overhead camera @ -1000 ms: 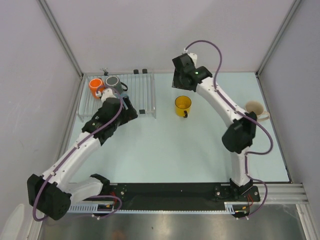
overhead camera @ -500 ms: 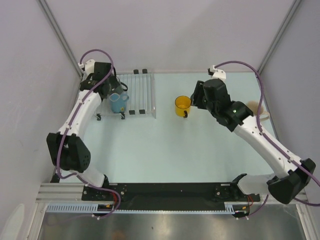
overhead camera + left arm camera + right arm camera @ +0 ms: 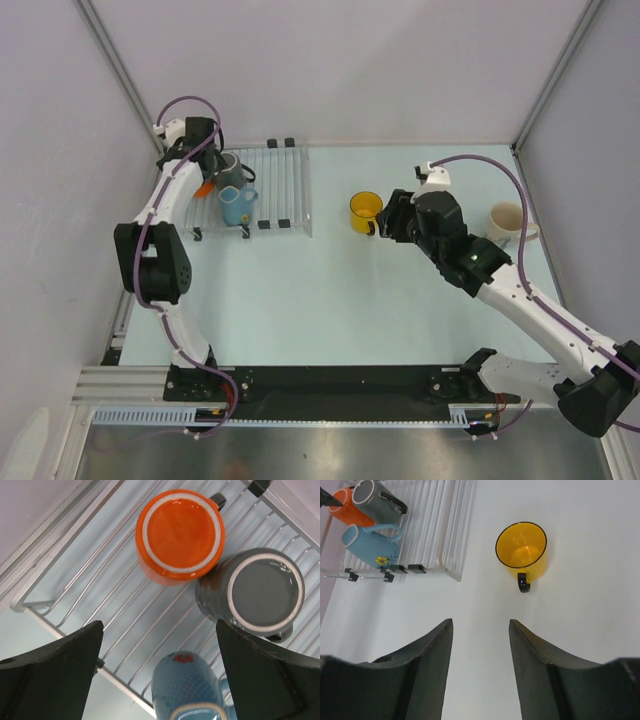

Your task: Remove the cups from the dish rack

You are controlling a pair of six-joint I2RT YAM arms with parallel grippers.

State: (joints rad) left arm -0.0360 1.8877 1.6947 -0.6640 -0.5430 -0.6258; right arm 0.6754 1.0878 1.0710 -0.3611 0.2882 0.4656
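Observation:
The clear dish rack [image 3: 283,185] holds three cups: an orange one [image 3: 180,530] and a dark grey one [image 3: 262,595], both upside down, and a light blue one [image 3: 187,687] lying on its side. My left gripper [image 3: 159,627] hovers open above them; the blue cup shows low between its fingers, touching neither. The yellow cup [image 3: 365,210] stands upright on the table, right of the rack. My right gripper [image 3: 480,622] is open and empty, just short of the yellow cup [image 3: 521,550], whose handle faces it. A cream cup [image 3: 508,222] sits at the far right.
The rack's right half [image 3: 455,525] is bare bars with black clips [image 3: 416,569] along its near edge. Grey walls close in the table on the left, back and right. The left arm [image 3: 160,215] runs along the table's left edge.
The left arm has swung from the rack's near side round to its far-left corner. The right gripper has come from beyond the yellow cup to its near right, and its jaws have widened slightly.

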